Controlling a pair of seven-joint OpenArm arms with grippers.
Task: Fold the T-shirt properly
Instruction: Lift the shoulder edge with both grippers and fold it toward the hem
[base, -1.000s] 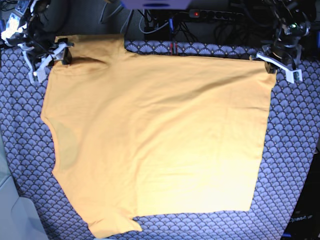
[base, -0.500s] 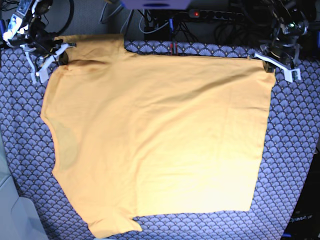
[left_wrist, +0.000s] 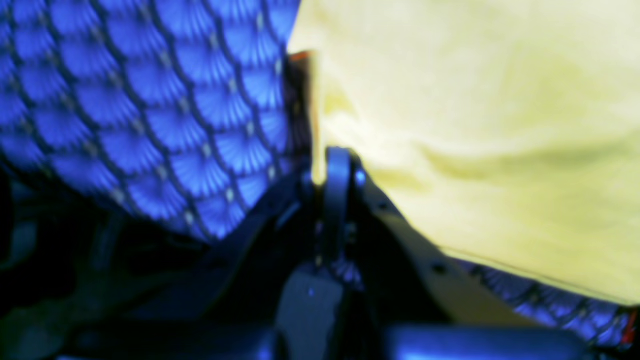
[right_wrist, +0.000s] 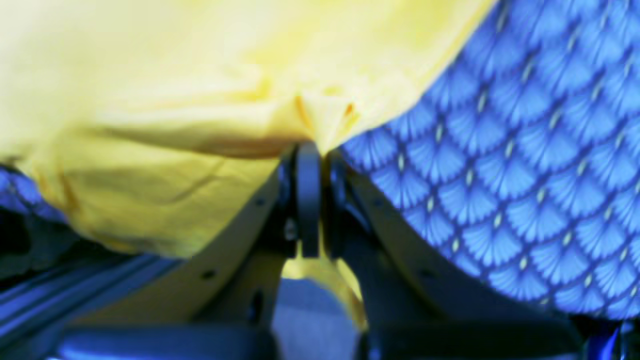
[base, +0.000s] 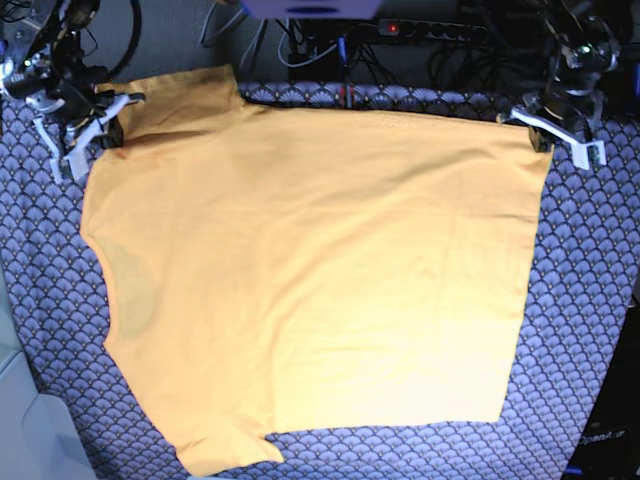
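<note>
Both wrist views soft, blurred and blue-tinted; base view sharper, with bright glare on the T-shirt (base: 400, 340).

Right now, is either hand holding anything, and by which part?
Both hold the T-shirt. The right hand is shut on a pinch of fabric at the shoulder edge by the sleeve; the left hand is shut on the far hem corner.
</note>
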